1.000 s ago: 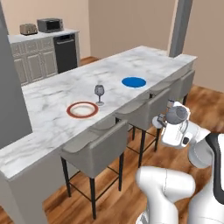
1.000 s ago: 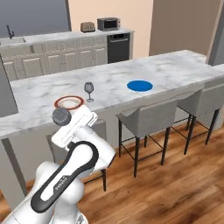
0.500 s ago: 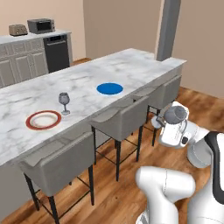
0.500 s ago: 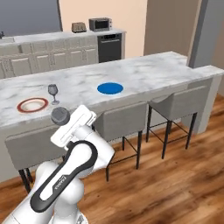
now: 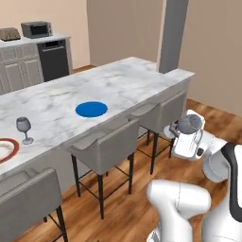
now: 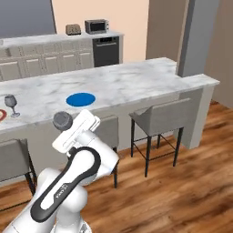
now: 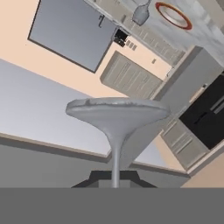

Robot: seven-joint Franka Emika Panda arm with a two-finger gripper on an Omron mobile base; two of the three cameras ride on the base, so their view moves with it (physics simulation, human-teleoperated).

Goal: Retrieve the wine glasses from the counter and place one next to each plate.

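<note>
Glass (image 7: 117, 117), stemmed, grey-blue, translucent: clamped by its thin stem between the closed fingers of the gripper (image 7: 114, 180), seen from the hand camera with its round foot spread wide across the middle of the view. In the right base view the same glass (image 6: 62, 121) shows as a rounded grey bowl at the end of the white hand, held in front of the island, off its surface. In the left base view it (image 5: 190, 124) sits at the tip of the arm, near the stools.

Second glass (image 5: 23, 128): upright on the marble island (image 5: 127, 80), just beside the white plate with the red-brown rim (image 5: 7, 150), which is cut off by the frame edge. In the right base view this glass (image 6: 11, 103) stands at the far left of the island top.

Blue plate (image 5: 91, 109): flat on the island, well apart from the rimmed plate and the standing glass; no glass beside it.

Grey stools (image 5: 107, 150): lined up along the near side of the island.

Counter (image 6: 63, 38): against the back wall, carrying a toaster (image 6: 73, 29) and a microwave (image 6: 97, 26).
</note>
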